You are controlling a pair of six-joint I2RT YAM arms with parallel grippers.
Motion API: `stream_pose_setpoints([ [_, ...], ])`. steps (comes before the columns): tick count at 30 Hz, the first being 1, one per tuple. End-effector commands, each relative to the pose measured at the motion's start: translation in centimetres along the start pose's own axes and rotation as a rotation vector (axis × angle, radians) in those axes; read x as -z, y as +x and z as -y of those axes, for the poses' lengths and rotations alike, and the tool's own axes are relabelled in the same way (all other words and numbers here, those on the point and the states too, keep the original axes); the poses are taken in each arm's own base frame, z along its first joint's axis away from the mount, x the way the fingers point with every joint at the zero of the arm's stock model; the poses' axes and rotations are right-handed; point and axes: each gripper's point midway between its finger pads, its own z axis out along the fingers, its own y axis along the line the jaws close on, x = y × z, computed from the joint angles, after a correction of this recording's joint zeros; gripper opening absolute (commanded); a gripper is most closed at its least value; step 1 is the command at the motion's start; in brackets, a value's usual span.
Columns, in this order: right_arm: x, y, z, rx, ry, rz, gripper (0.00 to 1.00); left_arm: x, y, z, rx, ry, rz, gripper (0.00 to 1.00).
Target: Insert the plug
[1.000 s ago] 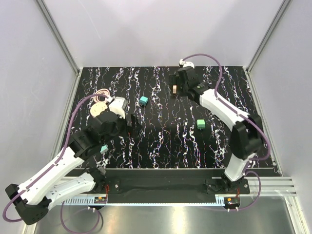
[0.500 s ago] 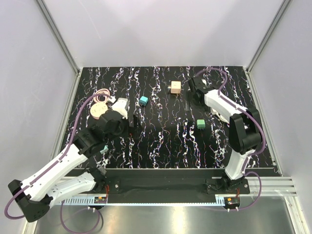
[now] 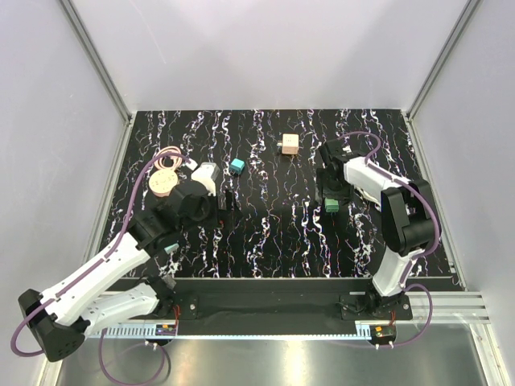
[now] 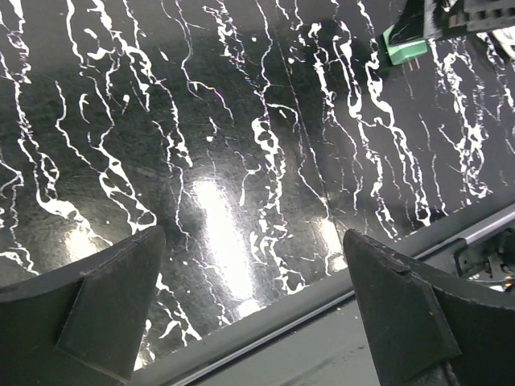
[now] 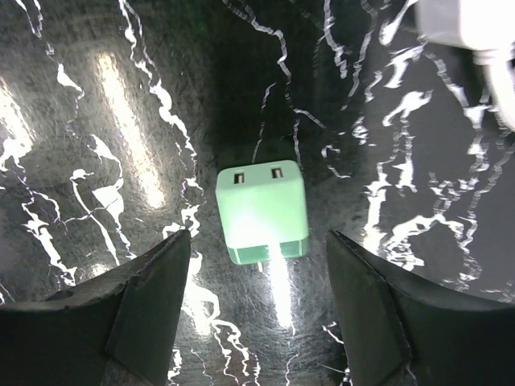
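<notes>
The small teal-blue cube-shaped plug (image 3: pixel 236 166) lies free on the black, white-veined marbled counter (image 3: pixel 265 233), in the far half and a little left of centre, with neither arm touching it. The left gripper (image 3: pixel 229 201) sits just nearer than the plug, on the near-edge side of it. In the left wrist view, this gripper (image 4: pixel 253 237) has its two dark fingers (image 4: pixel 105 310) spread wide apart, with only bare counter between them. A white plastic power strip (image 3: pixel 206 171) lies in the right half of the counter, partly hidden by the right arm. A round tan disc (image 3: pixel 163 183) rests farther towards the left edge. A tan-brown cube block (image 3: pixel 289 144) stands close to the far edge, slightly right of centre and well apart from the plug. The right gripper (image 3: pixel 330 191) is in the right half of the counter at about mid depth, over a pale mint-green cube (image 3: pixel 331 206). In the right wrist view, this gripper (image 5: pixel 257 237) is spread open. The mint-green cube (image 5: pixel 261 213) lies in line with the gap between its fingers (image 5: pixel 149 297), with two small slots on one face. Dark counter shows on both sides of the cube, so neither finger touches it. The same mint-green cube (image 4: pixel 405 44) shows at the top right of the left wrist view, far from the left fingers.
</notes>
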Motion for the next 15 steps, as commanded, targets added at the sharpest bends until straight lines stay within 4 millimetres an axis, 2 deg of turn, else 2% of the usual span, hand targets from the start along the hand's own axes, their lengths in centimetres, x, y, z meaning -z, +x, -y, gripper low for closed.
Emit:
stream_pose_setpoints([
  [1,-0.7,0.4,-0.8,-0.006,-0.041,-0.009,0.75,0.7,-1.2,1.2,0.031,0.06,0.047,0.98],
  [8,-2.1,0.2,-1.0,0.007,-0.047,0.016,0.71,0.9,-1.4,2.0,0.057,0.1,0.051,0.97],
  [10,-2.0,-0.3,-1.0,0.011,-0.047,0.031,0.62,0.9,-1.4,2.3,0.066,0.12,0.056,0.97],
  [11,-2.0,-0.4,-1.0,0.013,-0.048,0.034,0.54,0.9,-1.4,2.4,0.067,0.123,0.056,0.97],
  [12,-1.5,-0.8,-1.1,0.012,-0.052,0.05,0.37,0.9,-1.4,2.4,0.067,0.127,0.057,0.96],
  [14,-0.6,-1.1,-1.5,0.011,-0.081,0.063,0.28,0.8,-1.2,2.4,0.068,0.129,0.053,0.96],
  [15,0.5,-1.5,-1.8,0.0,-0.11,0.086,0.25,0.8,-1.2,2.5,0.072,0.133,0.05,0.95],
])
